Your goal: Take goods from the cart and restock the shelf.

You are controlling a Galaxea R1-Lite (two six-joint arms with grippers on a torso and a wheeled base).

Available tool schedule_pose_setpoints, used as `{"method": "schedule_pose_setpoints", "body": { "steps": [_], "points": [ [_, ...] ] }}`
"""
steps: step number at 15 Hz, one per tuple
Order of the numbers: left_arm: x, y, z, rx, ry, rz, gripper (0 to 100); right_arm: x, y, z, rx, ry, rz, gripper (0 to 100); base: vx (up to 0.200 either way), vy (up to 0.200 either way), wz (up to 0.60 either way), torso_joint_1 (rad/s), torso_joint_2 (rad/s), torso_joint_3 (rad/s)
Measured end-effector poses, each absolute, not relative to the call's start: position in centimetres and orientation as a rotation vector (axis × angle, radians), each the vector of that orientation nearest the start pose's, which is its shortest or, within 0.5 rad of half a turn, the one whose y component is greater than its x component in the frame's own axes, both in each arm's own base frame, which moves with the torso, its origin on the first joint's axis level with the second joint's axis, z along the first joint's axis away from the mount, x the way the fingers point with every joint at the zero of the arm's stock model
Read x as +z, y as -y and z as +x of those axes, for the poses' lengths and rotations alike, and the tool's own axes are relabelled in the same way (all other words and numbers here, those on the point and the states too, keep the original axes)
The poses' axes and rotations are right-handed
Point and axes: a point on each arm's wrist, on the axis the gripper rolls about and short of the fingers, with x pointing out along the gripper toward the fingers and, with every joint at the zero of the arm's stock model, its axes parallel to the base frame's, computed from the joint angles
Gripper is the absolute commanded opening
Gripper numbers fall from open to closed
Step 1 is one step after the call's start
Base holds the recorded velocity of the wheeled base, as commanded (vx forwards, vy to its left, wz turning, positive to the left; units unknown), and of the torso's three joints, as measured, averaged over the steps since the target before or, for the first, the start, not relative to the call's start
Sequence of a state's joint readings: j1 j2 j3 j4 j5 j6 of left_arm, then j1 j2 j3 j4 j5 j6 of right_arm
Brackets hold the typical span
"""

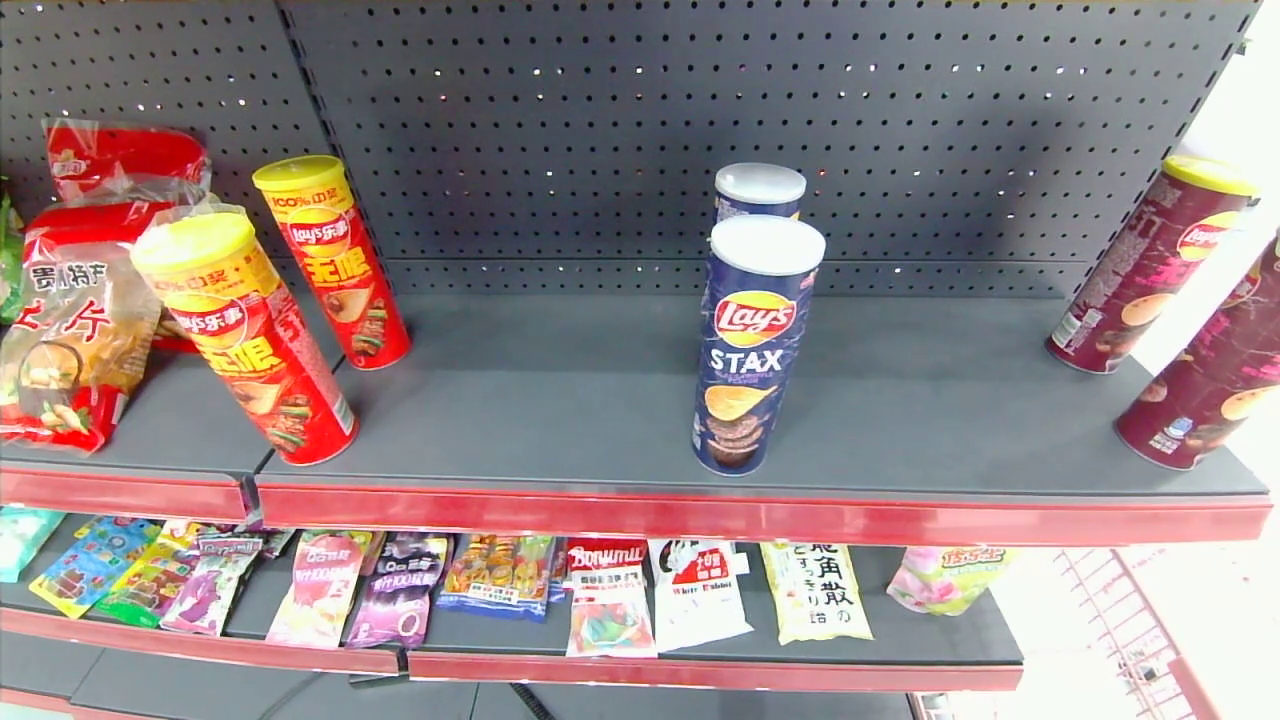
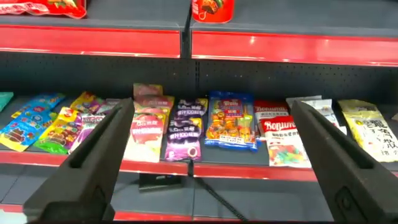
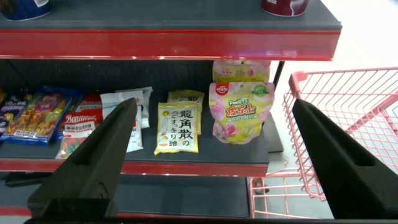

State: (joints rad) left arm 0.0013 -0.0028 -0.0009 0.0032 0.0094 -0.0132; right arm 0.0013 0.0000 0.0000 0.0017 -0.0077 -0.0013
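Shelf [image 1: 600, 400] carries an upright blue can [image 1: 745, 350] at centre; pink cart [image 3: 348, 71] stands right. Left gripper [image 2: 211, 107] and right gripper [image 3: 214, 106] both spread wide, empty.

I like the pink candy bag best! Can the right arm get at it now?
Probably yes. The right gripper is open and faces the pink candy bag, which stands near the front of the lower shelf with nothing before it.

The upper shelf [image 1: 560, 400] lies bare in two wide stretches: between the red chip cans [image 1: 250, 350] and the blue chip cans [image 1: 752, 350], and between those and the maroon chip cans [image 1: 1140, 270]. Snack bags [image 1: 610, 600] crowd the lower shelf [image 1: 950, 645].
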Motion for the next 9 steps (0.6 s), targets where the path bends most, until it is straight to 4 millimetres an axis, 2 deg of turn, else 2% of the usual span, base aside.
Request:
{"method": "schedule_pose_setpoints", "body": {
  "steps": [1,4,9],
  "points": [
    [7.52,-0.02,-2.30,0.011,0.000,-0.014,100,7.53,0.02,-2.28,-0.006,-0.002,0.000,100,0.000,0.000,0.00,0.000,0.00,0.000],
    [7.52,-0.02,-2.30,0.011,0.000,-0.013,100,7.53,0.02,-2.28,-0.006,-0.002,0.003,100,0.000,0.000,-0.60,-0.002,0.00,0.004],
    [7.52,-0.02,-2.30,0.010,0.000,-0.013,100,7.53,0.02,-2.28,-0.007,-0.002,0.003,100,0.000,0.000,0.00,0.000,0.00,0.000]
  ]
}}
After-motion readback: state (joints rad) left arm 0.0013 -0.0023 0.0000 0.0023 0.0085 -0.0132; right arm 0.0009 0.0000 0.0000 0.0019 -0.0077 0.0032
